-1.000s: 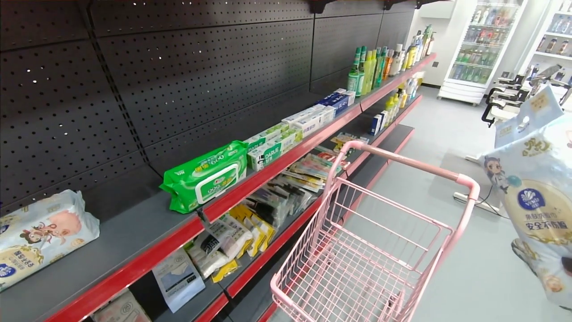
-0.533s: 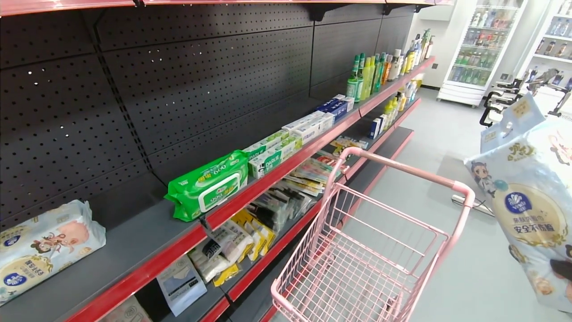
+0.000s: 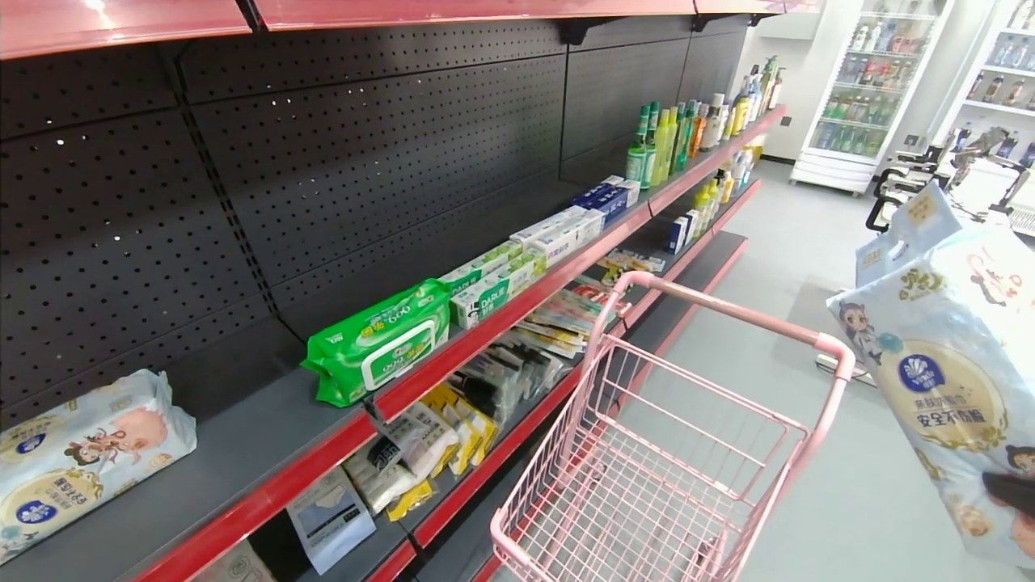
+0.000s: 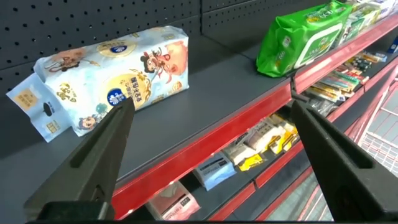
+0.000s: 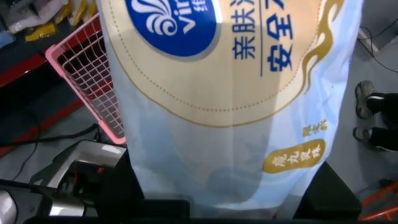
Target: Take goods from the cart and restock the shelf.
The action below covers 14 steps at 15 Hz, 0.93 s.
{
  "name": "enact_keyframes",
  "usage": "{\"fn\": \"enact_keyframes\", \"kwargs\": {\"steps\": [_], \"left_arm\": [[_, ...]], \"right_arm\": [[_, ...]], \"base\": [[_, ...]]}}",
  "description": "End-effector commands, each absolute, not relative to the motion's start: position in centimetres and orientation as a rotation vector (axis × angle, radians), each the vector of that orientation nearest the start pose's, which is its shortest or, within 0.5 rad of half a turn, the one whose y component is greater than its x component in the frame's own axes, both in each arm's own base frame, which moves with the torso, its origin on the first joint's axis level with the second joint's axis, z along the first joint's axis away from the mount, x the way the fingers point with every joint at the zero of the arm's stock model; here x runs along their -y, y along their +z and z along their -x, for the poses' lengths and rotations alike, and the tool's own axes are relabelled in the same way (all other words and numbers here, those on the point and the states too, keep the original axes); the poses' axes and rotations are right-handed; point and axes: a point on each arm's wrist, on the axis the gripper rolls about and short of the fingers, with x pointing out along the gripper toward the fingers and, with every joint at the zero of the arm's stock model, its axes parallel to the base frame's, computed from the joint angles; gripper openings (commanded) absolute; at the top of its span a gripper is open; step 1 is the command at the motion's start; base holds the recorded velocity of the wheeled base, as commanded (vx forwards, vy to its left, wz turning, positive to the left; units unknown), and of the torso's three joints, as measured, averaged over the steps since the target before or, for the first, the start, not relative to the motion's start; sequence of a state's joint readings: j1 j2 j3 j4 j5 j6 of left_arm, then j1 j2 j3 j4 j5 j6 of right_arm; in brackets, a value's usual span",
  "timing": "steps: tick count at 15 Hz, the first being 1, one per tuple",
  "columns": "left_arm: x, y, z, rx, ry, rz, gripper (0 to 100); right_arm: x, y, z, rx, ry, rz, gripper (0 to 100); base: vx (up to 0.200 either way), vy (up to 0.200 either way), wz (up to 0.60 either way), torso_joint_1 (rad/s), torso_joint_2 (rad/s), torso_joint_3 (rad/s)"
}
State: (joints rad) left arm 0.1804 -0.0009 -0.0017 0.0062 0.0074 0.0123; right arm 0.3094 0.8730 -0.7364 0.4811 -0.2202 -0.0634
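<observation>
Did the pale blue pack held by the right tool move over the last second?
Yes. The pale blue pack has drifted left, closing on the pink cart handle, by more than the camera's own shift explains.

On my feed a black pegboard wall (image 3: 364, 145) takes up the upper left of the frame, crossed by dark upright rails. It backs the shelf (image 3: 234, 428), whose decks are dark grey with red front edges. A red board (image 3: 485, 10) runs along the top edge and catches a glare of ceiling light at its left end. The floor (image 3: 808, 242) is smooth pale grey. In the upper right I see a white wall (image 3: 796, 73), a glass-door cooler (image 3: 857, 89), and black-armed chairs (image 3: 897, 182) just below it.
</observation>
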Motion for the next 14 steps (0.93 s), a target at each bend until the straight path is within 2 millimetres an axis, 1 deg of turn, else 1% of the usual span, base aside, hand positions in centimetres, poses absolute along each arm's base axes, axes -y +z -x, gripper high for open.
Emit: {"fn": "enact_keyframes", "kwargs": {"steps": [1,5,14], "left_arm": [[0.4,7.5,2.3,-0.006,0.189,-0.012,100],[0.4,7.5,2.3,-0.006,0.189,-0.012,100],[0.4,7.5,2.3,-0.006,0.189,-0.012,100]], "right_arm": [[-1.8,22.1,-7.4,-0.603,0.107,0.230,0],[-1.8,22.1,-7.2,-0.599,0.107,0.232,0],[-1.4,21.9,-6.1,-0.568,0.102,0.227,0]], "base": [[0.000,0.000,0.60,0.002,-0.01,0.007],[0.000,0.000,0.60,0.010,0.00,0.000],[0.000,0.000,0.60,0.004,0.00,0.002]]}}
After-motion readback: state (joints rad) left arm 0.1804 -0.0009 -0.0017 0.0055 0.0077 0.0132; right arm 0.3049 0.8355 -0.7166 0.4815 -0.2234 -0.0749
